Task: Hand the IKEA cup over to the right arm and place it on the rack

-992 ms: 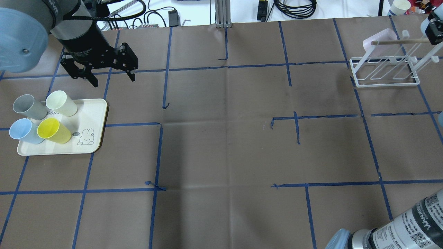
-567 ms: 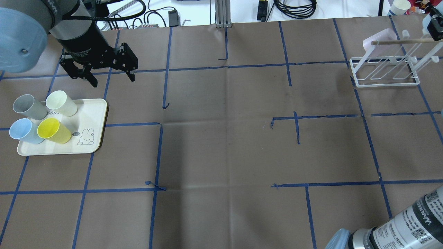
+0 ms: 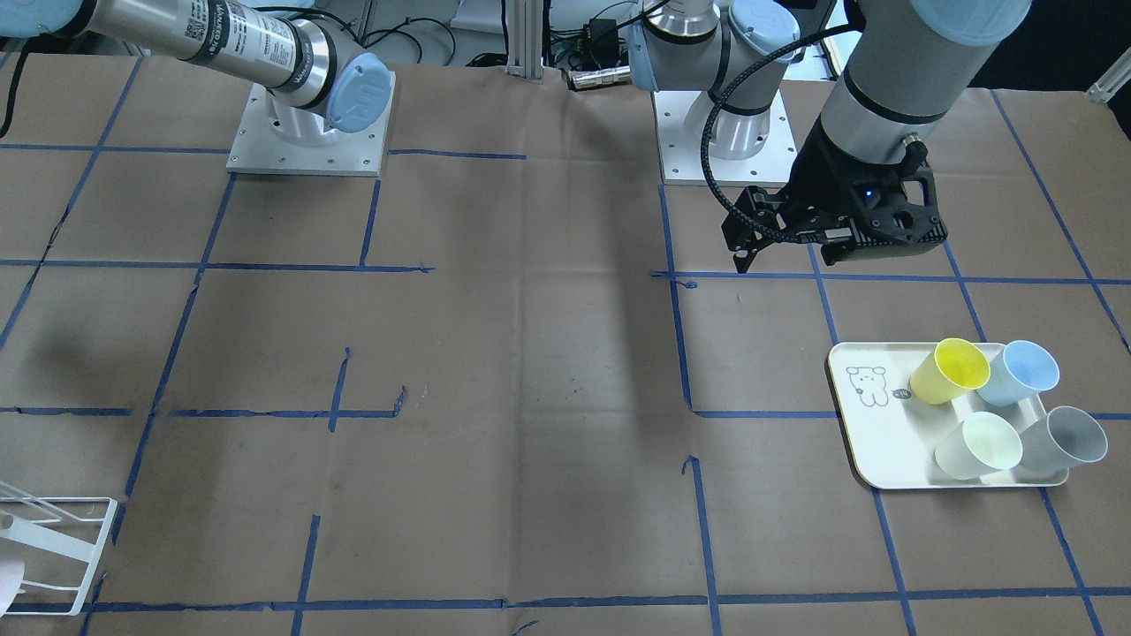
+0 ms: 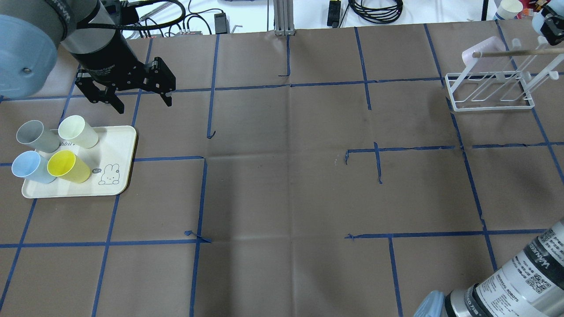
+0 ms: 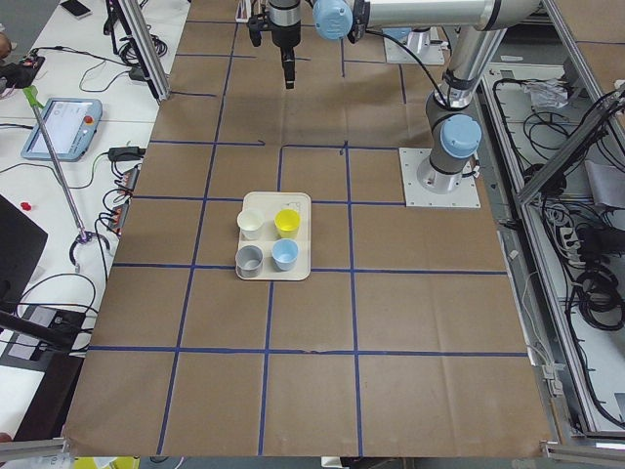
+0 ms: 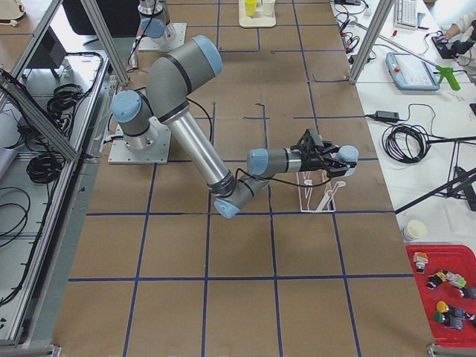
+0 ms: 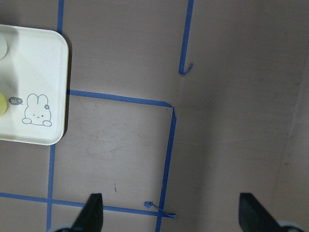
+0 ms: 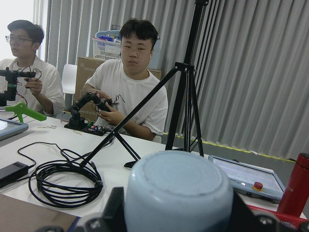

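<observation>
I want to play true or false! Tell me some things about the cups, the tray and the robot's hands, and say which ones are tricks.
1. Four cups stand on the tray: grey cup, cream cup, blue cup and yellow cup. True.
2. The left gripper holds the yellow cup. False: its jaws are open and empty, over the table beside the tray.
3. A bunny is drawn on the tray. True.
4. The rack touches the tray. False: it sits far off, at the table's other end.
5. The right gripper holds a pale blue cup. True.
</observation>
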